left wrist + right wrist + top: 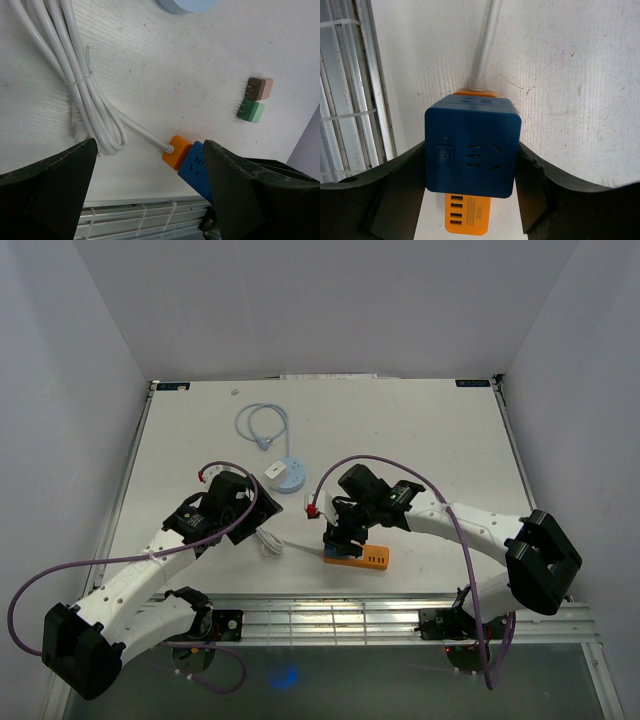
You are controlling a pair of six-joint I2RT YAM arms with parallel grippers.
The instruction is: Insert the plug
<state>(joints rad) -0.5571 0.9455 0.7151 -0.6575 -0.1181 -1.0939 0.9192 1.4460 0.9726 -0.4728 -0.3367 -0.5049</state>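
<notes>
A power cube with a blue socket block point(470, 145) on an orange USB base point(467, 215) sits near the table's front edge point(370, 558). My right gripper point(470, 167) is shut on it, its fingers point(540, 190) pressed against both blue sides; the socket face points at the camera. Two small plugs, one brown point(260, 88) and one green point(250, 110), lie side by side with prongs pointing left, beyond the cube point(192, 162). My left gripper point(150, 192) hovers open and empty over the table left of the cube point(240, 508). The right arm hides the plugs in the top view.
The cube's white cable point(95, 107) lies bundled with a tie left of it point(268, 543). A light blue round device point(285, 473) with a looped thin cord point(262, 425) sits farther back. A slotted metal rail point(330, 615) runs along the near edge.
</notes>
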